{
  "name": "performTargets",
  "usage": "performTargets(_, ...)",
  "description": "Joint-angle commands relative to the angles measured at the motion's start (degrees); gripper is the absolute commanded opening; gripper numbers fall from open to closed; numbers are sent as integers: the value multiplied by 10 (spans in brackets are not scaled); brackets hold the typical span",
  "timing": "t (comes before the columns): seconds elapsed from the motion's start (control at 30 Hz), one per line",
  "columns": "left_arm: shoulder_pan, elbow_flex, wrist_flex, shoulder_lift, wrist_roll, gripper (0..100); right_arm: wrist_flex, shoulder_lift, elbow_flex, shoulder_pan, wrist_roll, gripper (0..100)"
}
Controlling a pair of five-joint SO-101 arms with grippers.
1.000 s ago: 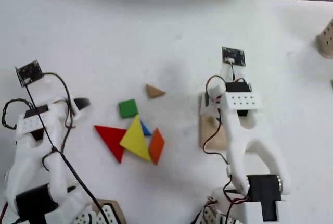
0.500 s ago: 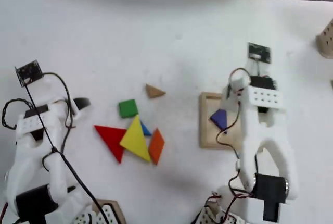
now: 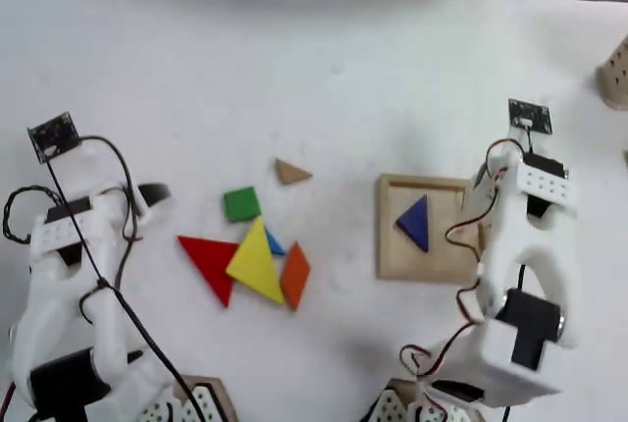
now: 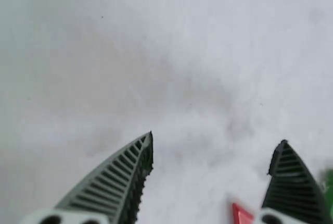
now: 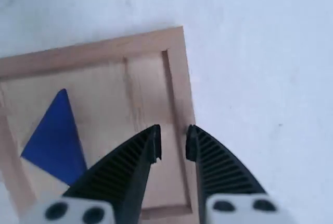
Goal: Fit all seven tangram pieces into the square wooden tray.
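Wooden tray (image 3: 446,257), blue triangle (image 3: 416,223) inside (flat), right hand (image 5: 173,141) over rim

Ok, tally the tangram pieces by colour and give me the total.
red triangle: 1
yellow triangle: 1
orange parallelogram: 1
green square: 1
tan triangle: 1
blue: 2, the blue triangle in the wooden tray and a small blue piece at the yellow triangle's edge
Total: 7

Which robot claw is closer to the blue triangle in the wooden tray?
Right. The right gripper hangs over the tray beside the blue triangle; the left gripper sits far across the table.
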Motion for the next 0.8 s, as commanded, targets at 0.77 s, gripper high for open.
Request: performTargets(0.77, 7, -4, -11, -27, -7, 350, 204, 73, -137, -78, -73, 18)
